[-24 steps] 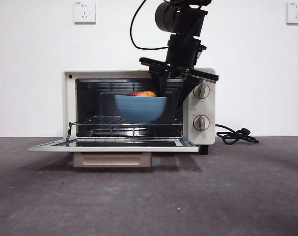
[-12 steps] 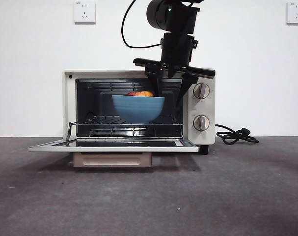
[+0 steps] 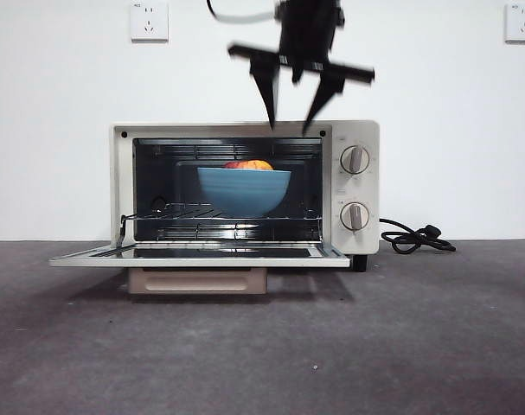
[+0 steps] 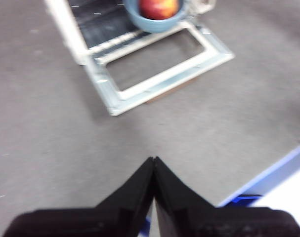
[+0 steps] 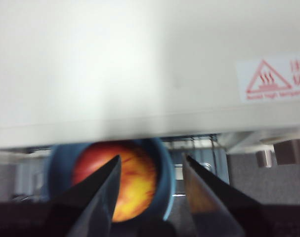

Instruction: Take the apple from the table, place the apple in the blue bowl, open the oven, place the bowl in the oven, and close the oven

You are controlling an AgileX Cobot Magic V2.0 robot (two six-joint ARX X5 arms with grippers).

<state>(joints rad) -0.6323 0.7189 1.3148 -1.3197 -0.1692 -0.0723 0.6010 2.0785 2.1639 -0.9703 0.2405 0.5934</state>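
A red heat-warning triangle sticker [image 5: 271, 78] (characters blurred) marks the oven [image 5: 115, 64].

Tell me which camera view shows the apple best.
The left wrist view: the apple sits unblocked in the blue bowl. In the front view only its top clears the rim; the right wrist view blurs it behind the right gripper.

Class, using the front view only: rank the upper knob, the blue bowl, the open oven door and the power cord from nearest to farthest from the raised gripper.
1. Upper knob, just below and right of the right gripper.
2. Blue bowl, inside the oven, below the gripper.
3. Oven door, folded down at the bottom.
4. Power cord, on the table, far right.
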